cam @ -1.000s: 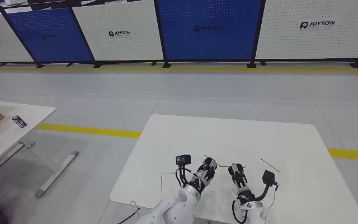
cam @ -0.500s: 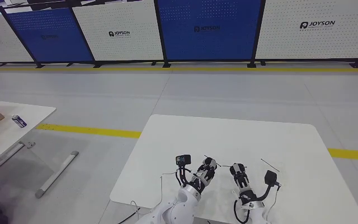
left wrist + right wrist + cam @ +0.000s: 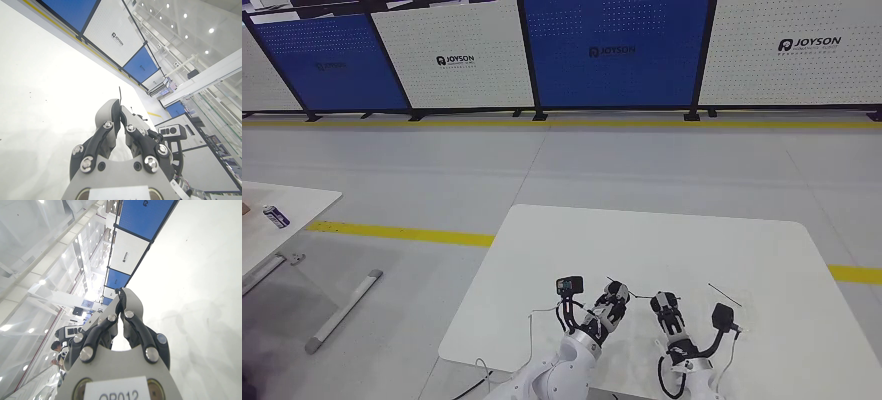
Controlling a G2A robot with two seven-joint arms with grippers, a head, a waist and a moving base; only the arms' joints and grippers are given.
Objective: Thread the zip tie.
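Close to the table's [image 3: 662, 240] near edge, left pincer [image 3: 120, 106] and right pincer [image 3: 121, 293] both pinch the zip tie [image 3: 119, 93].

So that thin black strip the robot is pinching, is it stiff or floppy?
Probably springy, not floppy: the zip tie juts nearly straight past the left gripper without drooping. Likely very light, being so thin. So narrow a strip may well twist or slip in the pinch.

The right hand [image 3: 663, 298] edged slightly sideways — then came back to where it began.
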